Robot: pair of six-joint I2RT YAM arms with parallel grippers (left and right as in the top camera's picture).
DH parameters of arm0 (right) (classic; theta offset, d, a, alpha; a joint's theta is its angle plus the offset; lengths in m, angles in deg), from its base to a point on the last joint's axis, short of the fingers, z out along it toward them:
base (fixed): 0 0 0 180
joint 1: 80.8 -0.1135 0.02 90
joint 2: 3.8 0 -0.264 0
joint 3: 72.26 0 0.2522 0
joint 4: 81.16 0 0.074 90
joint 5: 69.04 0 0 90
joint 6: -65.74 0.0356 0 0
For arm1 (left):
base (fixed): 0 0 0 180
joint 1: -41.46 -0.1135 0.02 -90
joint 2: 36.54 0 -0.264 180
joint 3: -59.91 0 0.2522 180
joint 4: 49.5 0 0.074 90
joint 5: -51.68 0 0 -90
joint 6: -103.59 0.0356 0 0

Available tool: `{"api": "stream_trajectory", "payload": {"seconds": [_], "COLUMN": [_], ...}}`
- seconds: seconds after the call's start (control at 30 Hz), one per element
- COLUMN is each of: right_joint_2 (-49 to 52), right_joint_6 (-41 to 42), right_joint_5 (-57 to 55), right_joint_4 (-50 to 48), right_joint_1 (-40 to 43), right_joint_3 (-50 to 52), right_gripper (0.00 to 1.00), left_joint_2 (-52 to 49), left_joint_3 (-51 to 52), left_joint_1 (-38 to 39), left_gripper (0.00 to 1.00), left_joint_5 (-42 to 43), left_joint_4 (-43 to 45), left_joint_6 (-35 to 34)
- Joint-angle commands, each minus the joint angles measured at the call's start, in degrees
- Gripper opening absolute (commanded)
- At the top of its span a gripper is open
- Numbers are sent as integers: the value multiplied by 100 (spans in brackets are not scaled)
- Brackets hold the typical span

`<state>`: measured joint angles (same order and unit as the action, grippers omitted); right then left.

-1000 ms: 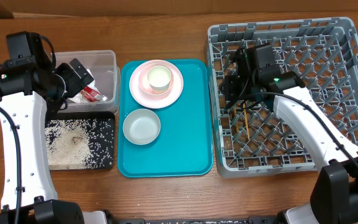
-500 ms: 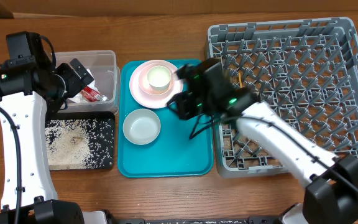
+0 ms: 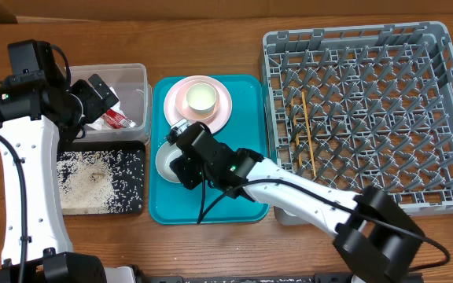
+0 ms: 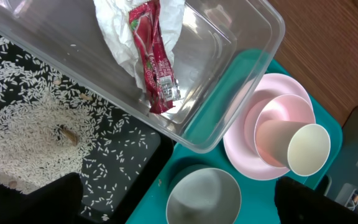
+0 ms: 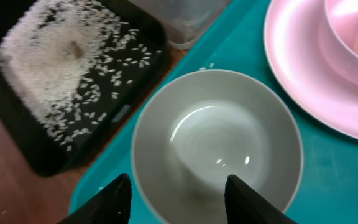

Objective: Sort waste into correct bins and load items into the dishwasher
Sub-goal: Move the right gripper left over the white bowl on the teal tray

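The right gripper [image 3: 181, 156] has left the rack [image 3: 439, 47] by the table's right edge, where the chopsticks [image 3: 307, 135] now lie, and has swung to the white bowl [image 3: 163, 161] mid-table, so dishes probably come next. Overhead, the arm hides its jaws; the wrist view shows them apart above the bowl. The left gripper [image 3: 99, 91], jaws apart and empty, hovers over the tub [image 3: 136, 75] near the far-left corner.

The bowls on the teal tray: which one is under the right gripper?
The empty white bowl standing alone, below the open right gripper. The other bowl sits on the pink plate, holding a cup.
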<state>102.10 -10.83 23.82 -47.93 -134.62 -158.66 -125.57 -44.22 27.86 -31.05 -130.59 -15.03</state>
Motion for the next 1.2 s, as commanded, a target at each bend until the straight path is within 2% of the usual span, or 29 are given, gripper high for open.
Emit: {"api": "stream_trajectory", "payload": {"seconds": [0.0,0.1,0.17,0.23,0.3,0.5,0.73,1.17], "right_joint_2": [221,372,450,481,481,481,481,542], "right_joint_6": [-13,-13,-13,-11,-11,-4,42,35], "right_joint_5": [-343,-348,-348,-369,-400,-435,-586,-817], "right_joint_4": [-105,-166,-186,-184,-184,-162,-83,11], "right_joint_1": [20,33,31,31,31,33,31,31], "right_joint_3": [-7,-7,-7,-7,-7,-7,-7,-7], "right_gripper": [50,49,38,23,18,14,4,4], "left_joint_2": [96,96,96,96,96,96,96,96], "left_joint_3": [-81,-81,-81,-81,-81,-81,-81,-81], "left_joint_1": [13,13,13,13,13,13,13,13], "left_gripper": [100,100,100,100,100,100,100,100], "left_joint_5": [2,0,0,2,2,0,2,0], "left_joint_4": [9,9,9,7,9,9,9,7], "left_joint_6": [-57,-57,-57,-57,-57,-57,-57,-57]}}
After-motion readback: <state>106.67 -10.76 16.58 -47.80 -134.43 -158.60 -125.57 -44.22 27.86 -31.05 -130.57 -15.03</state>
